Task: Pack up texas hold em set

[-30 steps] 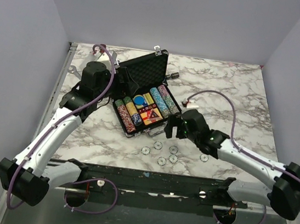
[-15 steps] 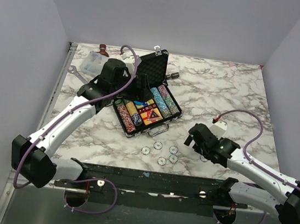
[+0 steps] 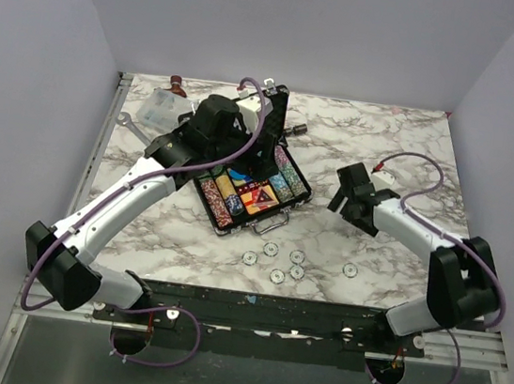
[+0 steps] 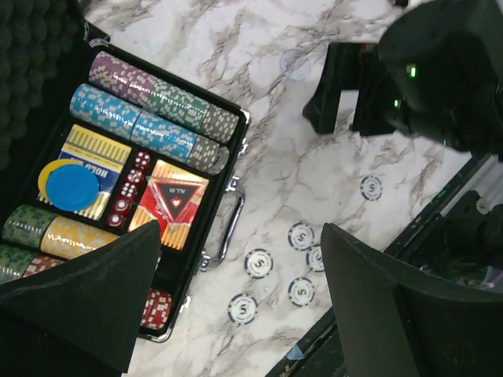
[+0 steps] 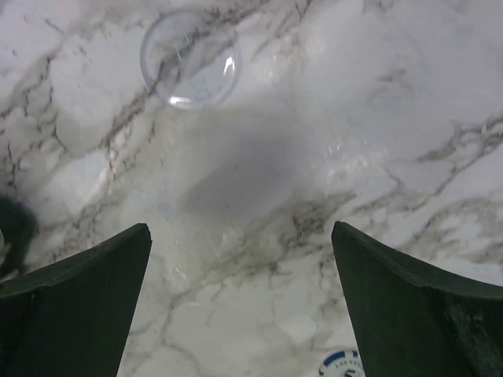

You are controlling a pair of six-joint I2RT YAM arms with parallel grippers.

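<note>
Even, bright overhead light; soft shadows on marble table (image 3: 405,145); right wrist view slightly blurred, glare upper left.

You have one case (image 4: 31,63). On the table beside it you can count six loose chips (image 4: 258,263). Inside the case you have one blue disc (image 4: 71,187), two card boxes (image 4: 177,200) and one column of red dice (image 4: 130,188), too small to count one by one. Two chip rows (image 4: 149,90) show whole on one side of the boxes. The rows on the other side are partly hidden, so you cannot count them. Elsewhere on the table you have one clear box (image 3: 159,105), one wrench (image 3: 125,121) and one clear disc (image 5: 190,59).
</note>
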